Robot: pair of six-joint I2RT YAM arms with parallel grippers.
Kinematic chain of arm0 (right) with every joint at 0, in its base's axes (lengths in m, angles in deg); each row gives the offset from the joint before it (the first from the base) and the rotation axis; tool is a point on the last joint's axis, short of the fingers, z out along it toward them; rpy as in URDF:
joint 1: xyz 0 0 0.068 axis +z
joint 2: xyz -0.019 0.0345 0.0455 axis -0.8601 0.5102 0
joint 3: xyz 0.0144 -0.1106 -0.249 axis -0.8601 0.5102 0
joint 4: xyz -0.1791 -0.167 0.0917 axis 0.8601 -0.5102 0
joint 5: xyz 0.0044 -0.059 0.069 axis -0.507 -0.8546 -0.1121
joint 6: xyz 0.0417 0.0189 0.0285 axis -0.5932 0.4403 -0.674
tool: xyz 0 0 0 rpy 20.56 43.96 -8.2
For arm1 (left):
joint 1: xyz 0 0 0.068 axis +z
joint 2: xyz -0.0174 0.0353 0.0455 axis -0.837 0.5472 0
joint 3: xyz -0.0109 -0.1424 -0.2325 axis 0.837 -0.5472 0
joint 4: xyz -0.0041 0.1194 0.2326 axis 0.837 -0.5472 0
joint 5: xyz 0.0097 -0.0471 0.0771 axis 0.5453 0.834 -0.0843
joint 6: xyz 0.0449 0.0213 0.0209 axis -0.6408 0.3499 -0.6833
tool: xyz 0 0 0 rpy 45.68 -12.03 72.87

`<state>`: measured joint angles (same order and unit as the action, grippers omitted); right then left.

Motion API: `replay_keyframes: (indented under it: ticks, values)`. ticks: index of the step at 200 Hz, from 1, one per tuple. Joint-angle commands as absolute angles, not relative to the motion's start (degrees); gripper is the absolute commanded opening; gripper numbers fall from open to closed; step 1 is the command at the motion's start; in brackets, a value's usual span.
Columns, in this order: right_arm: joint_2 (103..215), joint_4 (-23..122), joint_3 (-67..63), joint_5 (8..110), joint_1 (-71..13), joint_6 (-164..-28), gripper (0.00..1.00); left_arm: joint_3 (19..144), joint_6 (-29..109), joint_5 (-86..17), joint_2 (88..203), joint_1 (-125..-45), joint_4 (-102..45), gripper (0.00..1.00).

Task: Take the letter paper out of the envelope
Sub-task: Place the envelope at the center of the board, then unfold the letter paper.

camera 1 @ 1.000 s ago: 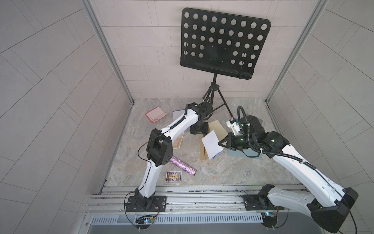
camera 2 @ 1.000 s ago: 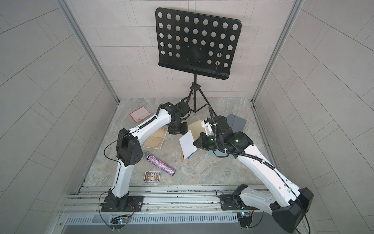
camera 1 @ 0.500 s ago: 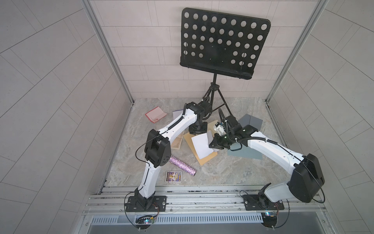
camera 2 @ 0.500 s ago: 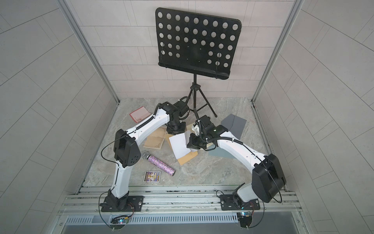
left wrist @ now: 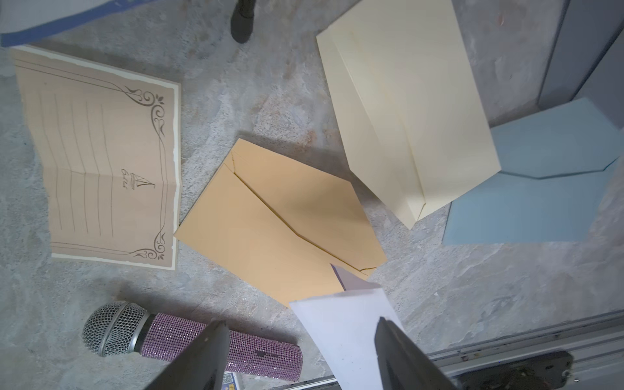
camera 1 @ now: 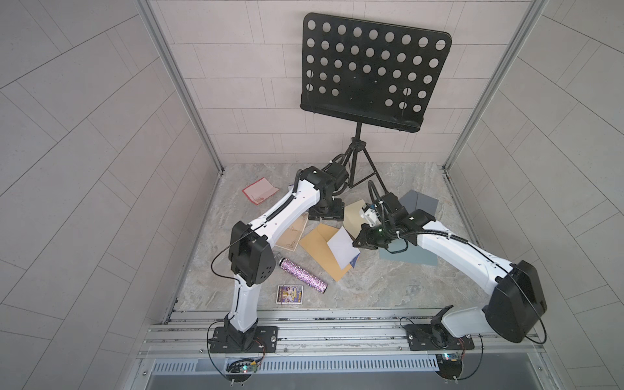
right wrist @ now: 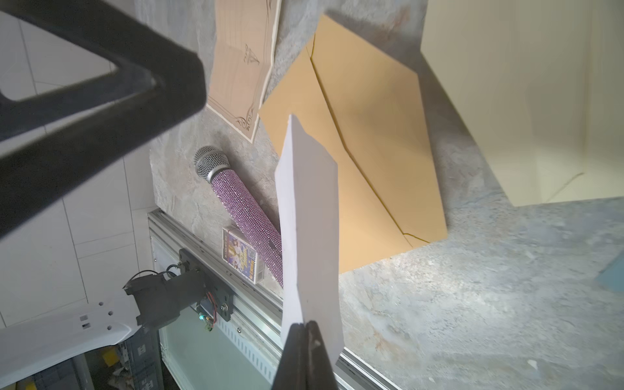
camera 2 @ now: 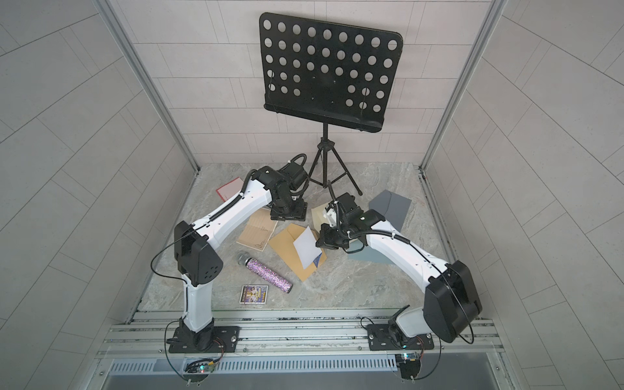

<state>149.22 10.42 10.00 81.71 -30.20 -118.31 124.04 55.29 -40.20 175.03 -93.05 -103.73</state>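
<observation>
Letter paper (right wrist: 309, 219) hangs mid-frame, clear of the orange envelope (right wrist: 371, 152) lying flat beneath; right gripper (right wrist: 305, 329) is clamped tight on its edge to lift it away, while left gripper (left wrist: 300, 322) gapes wide, holding nothing.

Pale tiled walls (camera 1: 84, 152) enclose grey marbled floor (camera 1: 388, 287) and black music stand (camera 1: 361, 91).

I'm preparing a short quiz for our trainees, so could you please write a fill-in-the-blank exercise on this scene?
The letter paper is clamped by the ____ pincer. The jaws of the left pincer stand ____. Between the orange envelope and the small picture box lies a glittery ____.
Missing: right; open; microphone.
</observation>
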Motion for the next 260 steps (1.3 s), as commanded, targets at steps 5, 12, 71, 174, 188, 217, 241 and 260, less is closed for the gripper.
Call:
replay_keyframes:
  ticks: [5, 12, 71, 174, 188, 217, 241, 260]
  values:
    - [144.4, 5.1, 7.2, 82.1, -33.5, -116.6, 0.0, 125.2, 56.5, -36.1, 168.9, -89.1, -103.9, 0.79]
    - [143.6, 4.6, 6.7, 82.9, -34.8, -116.9, 0.0, 123.8, 57.4, -32.7, 167.2, -88.0, -102.0, 0.82]
    - [139.4, 10.6, 1.9, 93.8, -45.1, -130.6, 0.0, 89.1, 93.2, -7.7, 147.0, -81.4, -48.9, 0.92]
    - [141.1, 18.8, -5.4, 95.6, -46.1, -144.4, 0.0, 91.7, 102.3, 0.7, 149.0, -84.0, -42.3, 0.98]
    - [141.5, 17.8, -6.1, 95.6, -46.1, -143.7, 0.0, 90.5, 104.0, 0.4, 148.6, -84.1, -39.9, 0.95]
    - [141.8, 17.6, -5.7, 96.2, -46.0, -143.3, 0.0, 90.4, 104.4, 0.0, 148.6, -85.4, -39.7, 0.87]
    - [142.1, 17.5, -5.5, 96.7, -45.8, -143.2, 0.0, 90.4, 105.3, -0.3, 149.2, -86.6, -38.0, 0.78]
    - [142.1, 18.3, -5.1, 97.0, -45.7, -143.8, 0.0, 91.1, 105.5, -0.4, 150.1, -87.5, -37.6, 0.66]
